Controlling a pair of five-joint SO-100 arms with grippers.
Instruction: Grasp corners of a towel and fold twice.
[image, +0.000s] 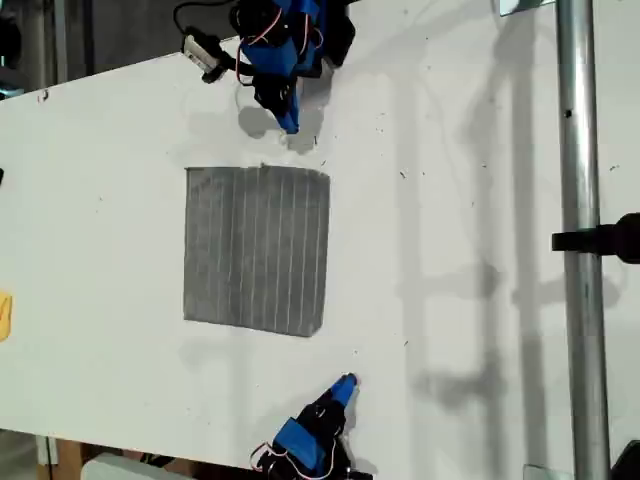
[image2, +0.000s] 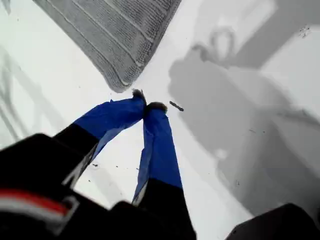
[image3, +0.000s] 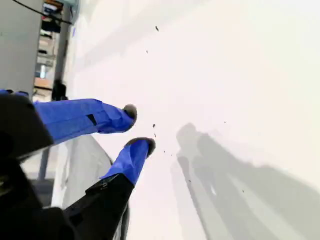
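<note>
Currently pre-grasp: towel lies flat, unfolded, mid-desk. My first gripper is pinched together, empty, just beside a corner; my second gripper is slightly parted over bare desk. Next: spread, reach corners.

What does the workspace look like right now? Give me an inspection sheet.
Surface: white table, bare apart from small dark specks and shadows.
Job's things: towel lies flat and unfolded; no corner is held. One corner sits just ahead of my first gripper.
Clutter: yellow object at the exterior view's left edge.
Grippers: my first gripper is shut and empty, short of the towel. My second gripper is slightly open over bare table.
Cables: thin wires on the arm at the exterior view's top, and a black cable beside it.
Surroundings: metal pole with a black clamp at the exterior view's right.
</note>
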